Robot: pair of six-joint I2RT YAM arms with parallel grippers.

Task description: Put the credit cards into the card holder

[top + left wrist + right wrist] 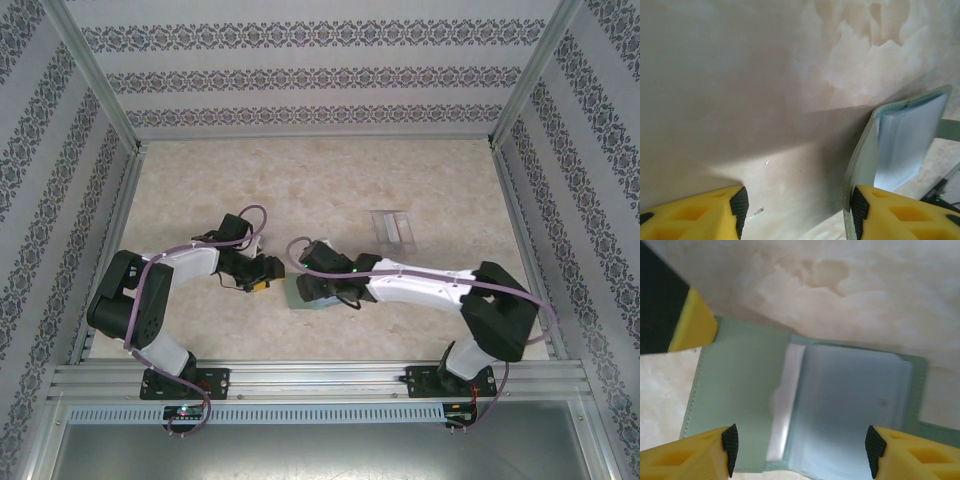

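The sage-green card holder (pixel 300 297) lies unfolded on the table between the two arms. From the right wrist I see its plain green flap (pixel 740 385), a white card strip (pixel 786 400) tucked in a pocket, and bluish clear sleeves (pixel 850 405). My right gripper (pixel 801 454) hovers open right over it, fingers spanning the pocket and sleeves. My left gripper (pixel 797 212) is open at the holder's left edge, its right pad (pixel 859 207) touching the raised cover (pixel 862 150). Pale credit cards (pixel 395 228) lie farther back to the right.
Patterned walls with metal posts (pixel 95 75) box in the marble-look table (pixel 300 180). A metal rail (pixel 320 378) runs along the near edge. The left gripper's yellow finger (pixel 695 327) shows at the holder's upper left corner.
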